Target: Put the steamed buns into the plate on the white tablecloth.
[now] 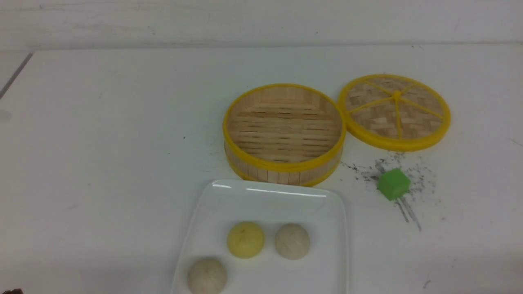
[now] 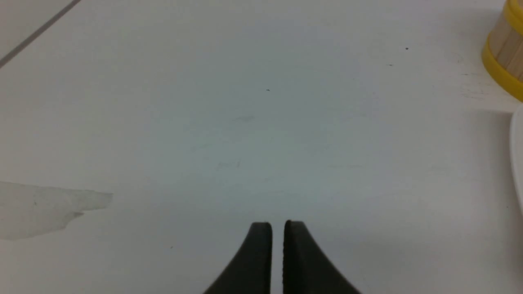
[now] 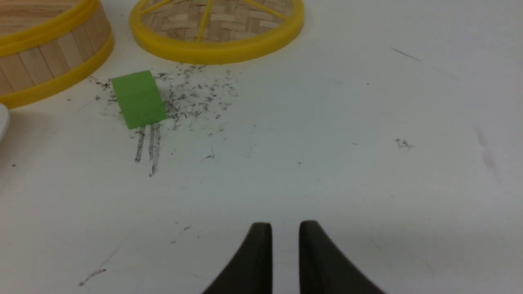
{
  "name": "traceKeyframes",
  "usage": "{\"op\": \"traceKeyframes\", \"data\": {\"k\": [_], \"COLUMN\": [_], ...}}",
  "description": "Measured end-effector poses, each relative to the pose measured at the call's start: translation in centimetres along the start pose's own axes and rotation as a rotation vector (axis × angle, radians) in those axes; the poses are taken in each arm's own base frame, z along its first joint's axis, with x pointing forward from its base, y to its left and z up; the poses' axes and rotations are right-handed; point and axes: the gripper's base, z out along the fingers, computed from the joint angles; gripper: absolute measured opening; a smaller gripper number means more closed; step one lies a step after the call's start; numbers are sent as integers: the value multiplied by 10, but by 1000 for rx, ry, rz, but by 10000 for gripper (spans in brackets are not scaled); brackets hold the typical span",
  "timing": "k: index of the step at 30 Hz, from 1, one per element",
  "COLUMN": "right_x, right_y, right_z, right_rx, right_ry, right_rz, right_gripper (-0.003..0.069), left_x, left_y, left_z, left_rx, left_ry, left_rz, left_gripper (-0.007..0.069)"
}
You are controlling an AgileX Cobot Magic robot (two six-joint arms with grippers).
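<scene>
1. Three steamed buns lie on the plate [image 1: 335,228]: a pale yellow bun [image 1: 245,239], an off-white bun [image 1: 291,241] just to its right, and a beige bun [image 1: 206,276] nearer the camera on the left. None touches another.
2. The plate is a glossy white rectangle with rounded corners, resting on the white tablecloth [image 1: 102,163] at the near centre of the front view; its near edge runs out of frame.
3. Directly behind the plate stands the round bamboo steamer [image 1: 283,132], yellow-rimmed, nothing inside it. The plate's far edge is close to the steamer's wall; contact cannot be confirmed.
4. The woven lid [image 1: 395,111] lies flat to the steamer's right, rim against rim or nearly so.
5. A green cube [image 1: 393,184] sits nearer the camera than the lid, among dark specks and scratch marks.
6. Left gripper [image 2: 278,223]: over bare cloth, fingertips drawn nearly together with a thin slit between, grasping nothing.
7. Right gripper [image 3: 285,224]: over marked cloth, well apart from the cube, narrow gap between the fingertips, grasping nothing.
</scene>
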Motion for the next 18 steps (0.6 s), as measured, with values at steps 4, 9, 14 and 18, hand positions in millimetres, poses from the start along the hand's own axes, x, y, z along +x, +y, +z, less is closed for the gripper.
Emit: {"op": "traceKeyframes", "data": {"k": [4,9,14,18], "right_x": [0,0,0,0], "right_y": [0,0,0,0], "right_z": [0,0,0,0], "right_rx": [0,0,0,0], "right_ry": [0,0,0,0], "right_rz": [0,0,0,0], "right_gripper": [132,136,144,152], "left_x": [0,0,0,0], "left_y": [0,0,0,0], "left_z": [0,0,0,0], "left_rx": [0,0,0,0], "left_ry": [0,0,0,0], "left_rz": [0,0,0,0], "left_gripper": [80,85,90,96]}}
